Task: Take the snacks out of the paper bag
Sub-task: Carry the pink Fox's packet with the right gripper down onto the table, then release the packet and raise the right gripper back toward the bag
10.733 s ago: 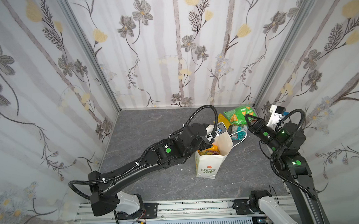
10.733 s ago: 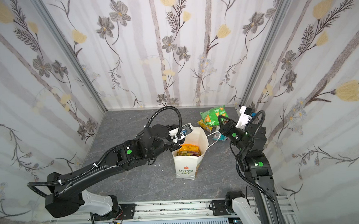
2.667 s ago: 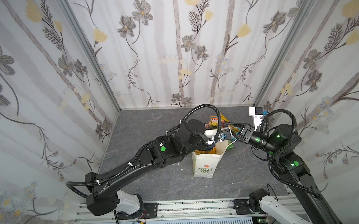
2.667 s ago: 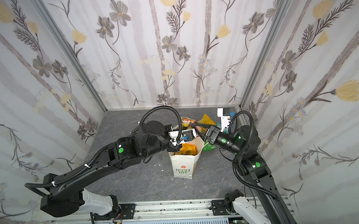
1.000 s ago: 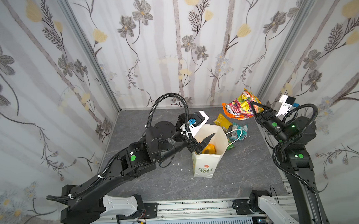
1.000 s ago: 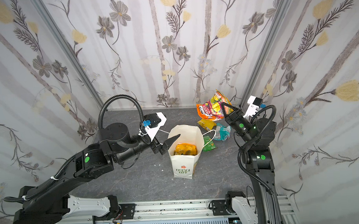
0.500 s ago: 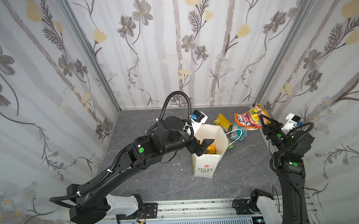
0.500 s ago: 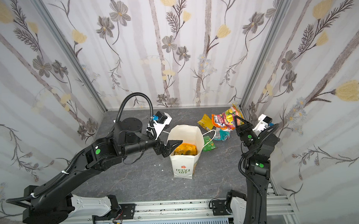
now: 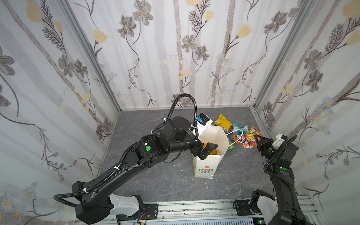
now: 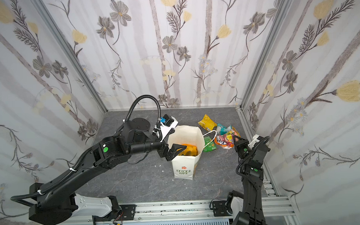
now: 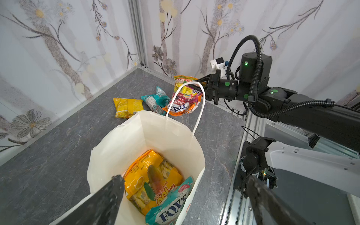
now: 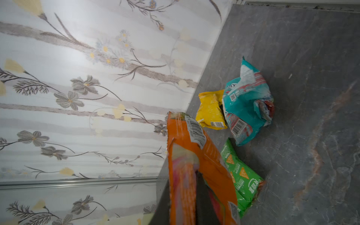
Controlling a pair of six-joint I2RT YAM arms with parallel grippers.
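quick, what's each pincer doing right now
left pincer: open, empty, at the tall white paper bag's rim
right pincer: shut on the crinkly orange candy pouch

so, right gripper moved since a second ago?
Yes: right gripper with the orange packet dropped from the back corner post toward the table, by the teal packet.

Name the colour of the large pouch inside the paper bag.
The pouch is orange-yellow; clearest in the left wrist view.

Reaching across with the left gripper (image 9: 209,150), jaws spread wide and angled down; pinching an orange packet (image 9: 246,140) in the right gripper (image 9: 257,138) near the tabletop's right edge
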